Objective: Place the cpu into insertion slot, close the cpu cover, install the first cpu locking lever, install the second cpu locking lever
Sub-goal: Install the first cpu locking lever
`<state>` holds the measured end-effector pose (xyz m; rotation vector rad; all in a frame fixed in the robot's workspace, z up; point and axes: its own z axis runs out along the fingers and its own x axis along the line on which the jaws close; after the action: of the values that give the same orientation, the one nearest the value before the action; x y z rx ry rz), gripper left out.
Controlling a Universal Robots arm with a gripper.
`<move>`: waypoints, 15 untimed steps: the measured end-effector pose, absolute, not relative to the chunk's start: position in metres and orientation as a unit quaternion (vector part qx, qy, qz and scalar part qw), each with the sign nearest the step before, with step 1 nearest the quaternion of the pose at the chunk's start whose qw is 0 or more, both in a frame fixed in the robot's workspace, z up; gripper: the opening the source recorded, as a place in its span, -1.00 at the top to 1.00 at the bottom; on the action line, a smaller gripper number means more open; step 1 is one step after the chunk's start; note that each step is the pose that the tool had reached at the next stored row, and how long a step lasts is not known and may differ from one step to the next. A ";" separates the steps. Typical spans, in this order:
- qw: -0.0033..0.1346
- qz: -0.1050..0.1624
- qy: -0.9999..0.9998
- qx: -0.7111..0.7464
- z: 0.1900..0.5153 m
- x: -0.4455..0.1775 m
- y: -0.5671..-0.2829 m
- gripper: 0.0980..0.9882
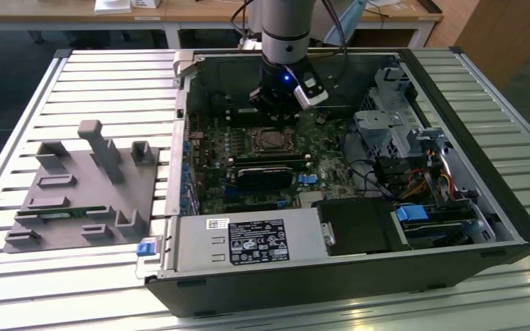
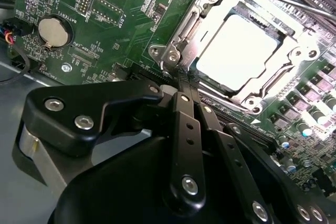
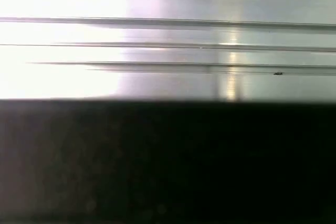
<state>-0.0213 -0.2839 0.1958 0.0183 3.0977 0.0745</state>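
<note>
The cpu (image 2: 239,51) has a smooth, pale metal top with a satin sheen, framed by the bright, polished steel of the cpu cover (image 2: 202,30). The gripper (image 2: 184,90) is matt black with shiny screw heads. Ribbed, brushed aluminium forms the table (image 1: 108,76)

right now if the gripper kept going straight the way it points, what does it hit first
Probably the edge of the cpu cover, which lies closed over the cpu. In the second wrist view the gripper points at the frame's near corner, fingers together. Depth is unclear, so the green board beside it is possible.
</note>
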 end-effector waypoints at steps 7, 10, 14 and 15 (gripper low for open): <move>0.022 0.024 0.999 0.006 0.207 -0.021 -0.284 0.98; 0.022 0.024 0.999 0.006 0.211 -0.021 -0.284 0.98; 0.021 0.024 0.999 0.006 0.211 -0.021 -0.284 0.98; 0.021 0.024 0.999 0.006 0.211 -0.021 -0.285 0.98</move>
<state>-0.0213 -0.2850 0.2111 0.0182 3.0976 0.0750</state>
